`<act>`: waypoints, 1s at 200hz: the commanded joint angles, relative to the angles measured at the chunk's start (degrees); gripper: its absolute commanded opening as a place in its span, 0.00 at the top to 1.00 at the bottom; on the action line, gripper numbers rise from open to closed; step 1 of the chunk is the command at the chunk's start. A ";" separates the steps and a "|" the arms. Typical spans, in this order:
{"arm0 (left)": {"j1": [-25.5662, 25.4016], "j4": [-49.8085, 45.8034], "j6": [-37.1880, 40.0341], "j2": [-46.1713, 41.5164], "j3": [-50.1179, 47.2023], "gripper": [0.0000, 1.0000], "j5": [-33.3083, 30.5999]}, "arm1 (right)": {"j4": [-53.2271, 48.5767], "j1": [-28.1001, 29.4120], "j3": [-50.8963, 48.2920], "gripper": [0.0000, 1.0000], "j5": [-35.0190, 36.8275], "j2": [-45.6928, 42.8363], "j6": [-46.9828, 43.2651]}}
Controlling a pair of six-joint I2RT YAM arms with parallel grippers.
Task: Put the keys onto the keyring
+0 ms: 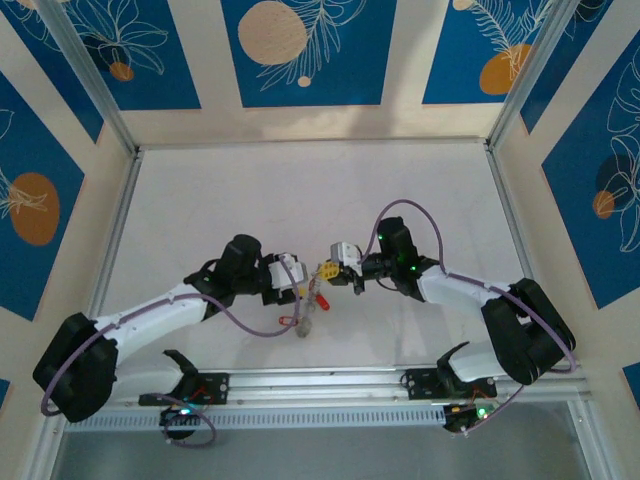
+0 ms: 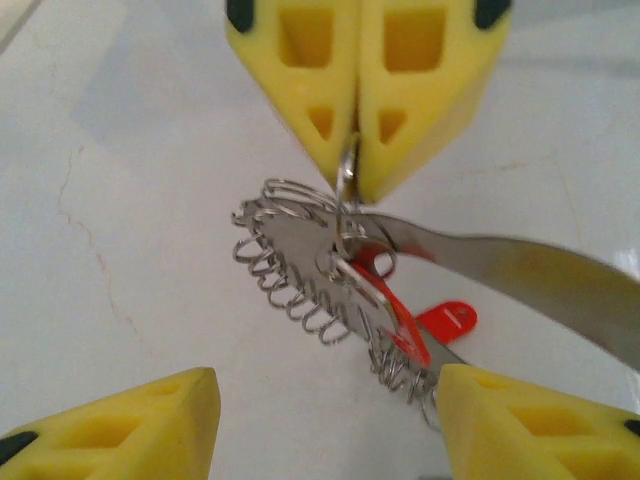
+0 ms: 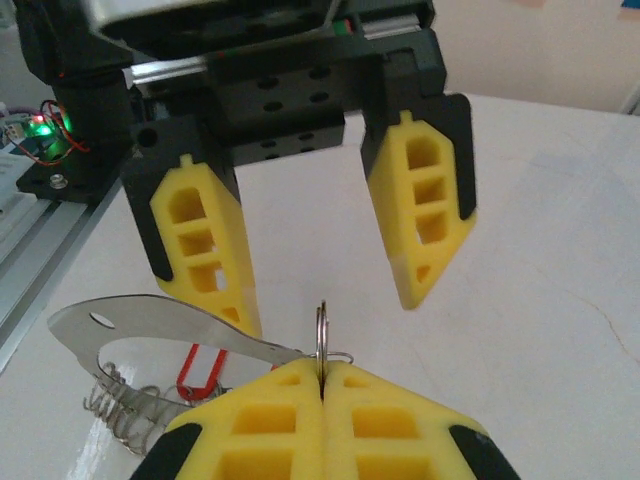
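Right claw [image 3: 322, 372] is pinching the keyring [image 3: 322, 328], and keys [image 2: 330, 265] are seemingly hanging threaded beneath it. Left claw [image 3: 330, 302] is hovering spread just opposite.

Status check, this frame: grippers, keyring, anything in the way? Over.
Right gripper shut on keyring. Left gripper open opposite, gripping nothing. Keys, red tag and wire coils bunched under the ring.

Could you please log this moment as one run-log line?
left hand: open | right hand: shut on keyring | keys: bunched at keyring
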 commanded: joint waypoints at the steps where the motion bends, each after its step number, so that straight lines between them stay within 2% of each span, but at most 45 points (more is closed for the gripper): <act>1: 0.54 10.21 -5.84 2.11 -1.04 0.43 4.87 | 5.70 -0.50 -1.48 1.00 -5.22 -0.39 -1.67; 40: 0.59 13.26 -6.05 5.81 -0.28 0.46 12.12 | 7.53 -0.77 -1.81 1.00 -6.40 -0.05 -1.97; 81: 0.50 16.26 -8.49 7.94 -1.02 0.48 12.62 | 7.21 -0.90 -1.97 1.00 -5.88 -0.25 -1.64; 92: 0.46 16.04 -8.49 8.11 -1.04 0.54 12.09 | 7.09 -0.94 -1.89 1.00 -5.56 -0.25 -1.72; 117: 0.46 16.42 -8.24 7.60 -2.16 0.78 8.94 | 6.06 -0.94 -1.61 1.00 -4.36 -0.38 -1.98; 160: 0.46 12.49 -5.86 5.45 -2.32 0.82 7.43 | 5.06 -1.29 -1.73 1.00 -3.48 -0.76 -2.33; 200: 0.59 11.33 -4.77 4.82 -2.33 0.95 6.78 | 4.87 -1.56 -1.68 1.00 -3.16 -0.74 -2.58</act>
